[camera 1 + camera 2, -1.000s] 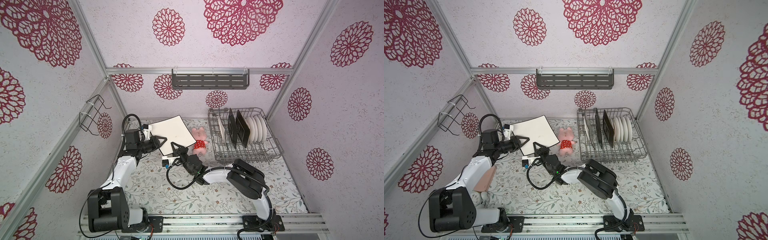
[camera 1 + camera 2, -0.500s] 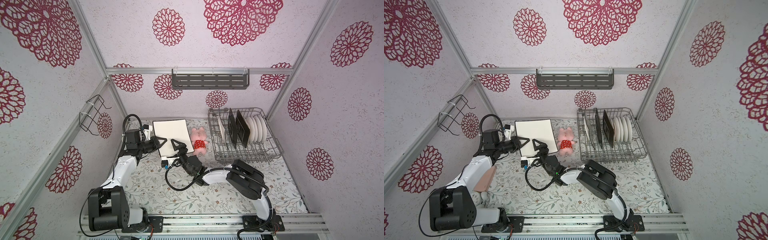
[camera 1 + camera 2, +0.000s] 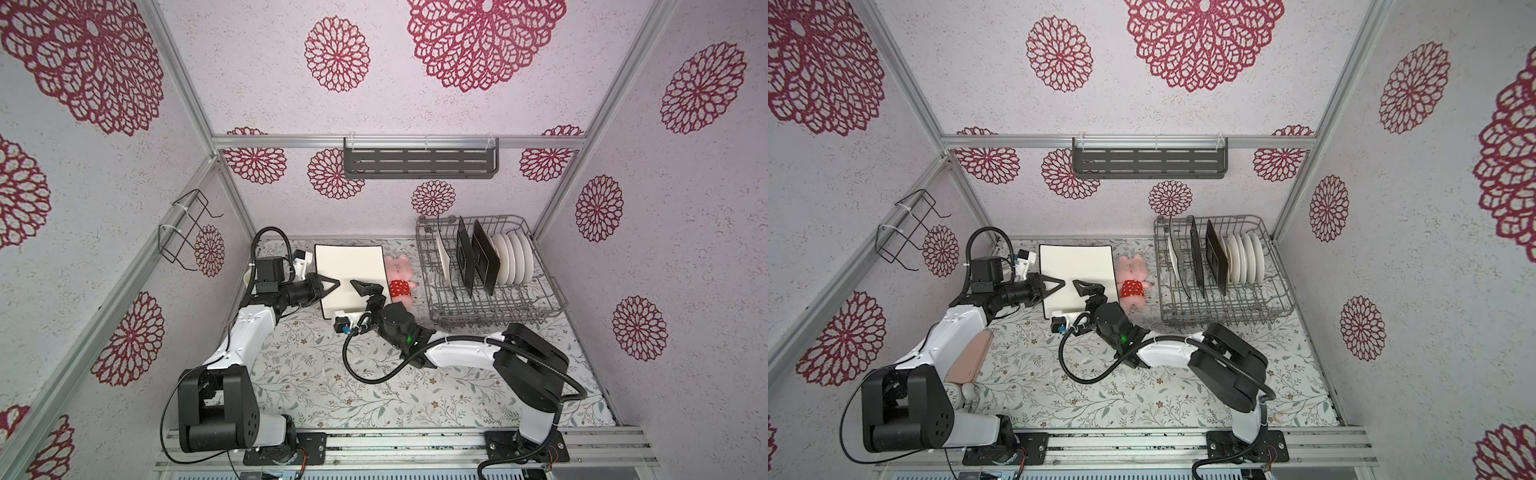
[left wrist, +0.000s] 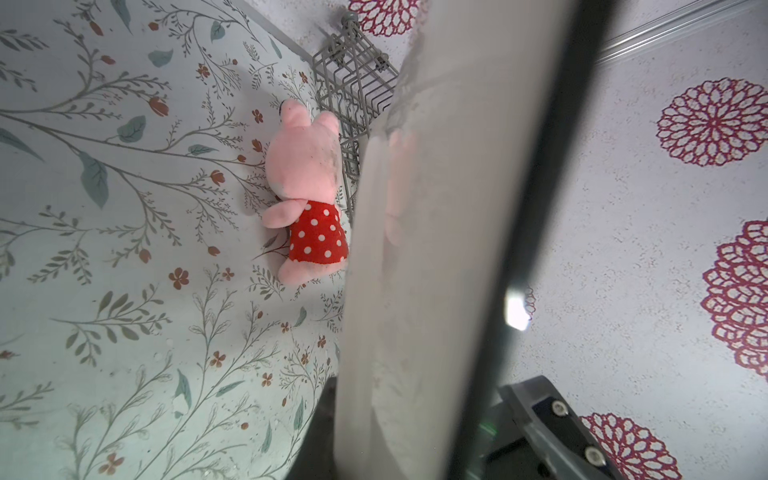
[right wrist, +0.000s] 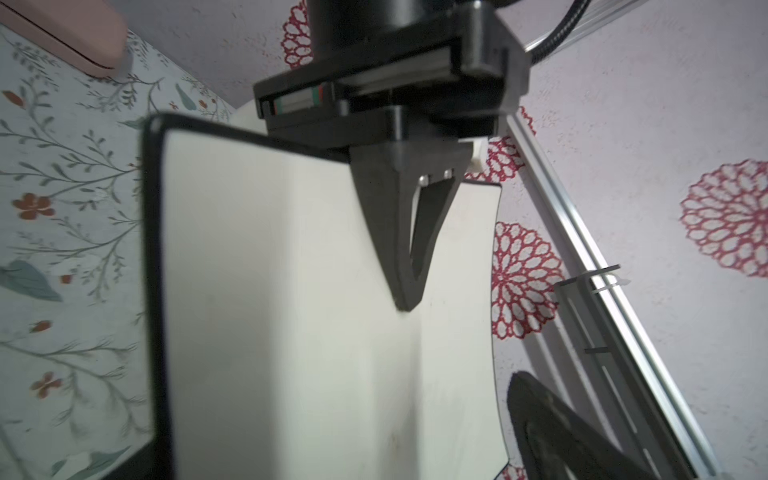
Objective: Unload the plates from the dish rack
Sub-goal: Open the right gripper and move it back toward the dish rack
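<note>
A cream square plate (image 3: 351, 270) with a dark edge hangs face up over the back left of the table. My left gripper (image 3: 332, 286) is shut on its left edge; the plate (image 4: 436, 249) runs between the jaws in the left wrist view. My right gripper (image 3: 365, 289) stands open at the plate's near right part, and one of its fingers (image 5: 540, 424) sits beside the plate's edge. In the dish rack (image 3: 552, 291) at the back right stand one cream plate (image 3: 444, 259), two dark square plates (image 3: 478, 266) and several round white plates (image 3: 513, 257).
A pink plush pig (image 3: 399, 276) in a red dotted dress lies between the held plate and the rack. A dark grey slotted shelf (image 3: 419, 164) hangs on the back wall and a black wire holder (image 3: 187, 232) on the left wall. A white mug (image 3: 248, 276) shows behind the left arm.
The plate turned from a diamond-like tilt to square with the table. My right gripper opened and let go of it; my left gripper closed tighter on its edge.
</note>
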Action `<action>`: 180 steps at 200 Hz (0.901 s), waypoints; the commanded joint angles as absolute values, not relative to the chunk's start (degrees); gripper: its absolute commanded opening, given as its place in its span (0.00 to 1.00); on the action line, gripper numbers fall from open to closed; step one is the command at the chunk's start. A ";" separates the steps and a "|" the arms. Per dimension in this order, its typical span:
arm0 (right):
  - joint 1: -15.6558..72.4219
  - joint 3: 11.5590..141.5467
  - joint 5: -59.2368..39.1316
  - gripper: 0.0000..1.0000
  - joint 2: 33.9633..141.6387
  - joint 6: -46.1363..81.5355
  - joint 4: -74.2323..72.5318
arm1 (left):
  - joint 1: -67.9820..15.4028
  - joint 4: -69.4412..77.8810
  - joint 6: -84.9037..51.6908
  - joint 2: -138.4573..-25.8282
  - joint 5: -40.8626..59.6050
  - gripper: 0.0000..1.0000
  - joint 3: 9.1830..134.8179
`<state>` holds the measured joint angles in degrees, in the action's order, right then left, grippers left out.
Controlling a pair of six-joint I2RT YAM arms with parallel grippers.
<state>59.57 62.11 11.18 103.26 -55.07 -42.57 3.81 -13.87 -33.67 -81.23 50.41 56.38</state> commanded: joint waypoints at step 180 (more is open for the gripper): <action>32.27 80.58 -38.90 0.83 94.69 13.15 -11.12 | 7.56 -8.13 -28.11 -89.13 42.62 0.00 59.51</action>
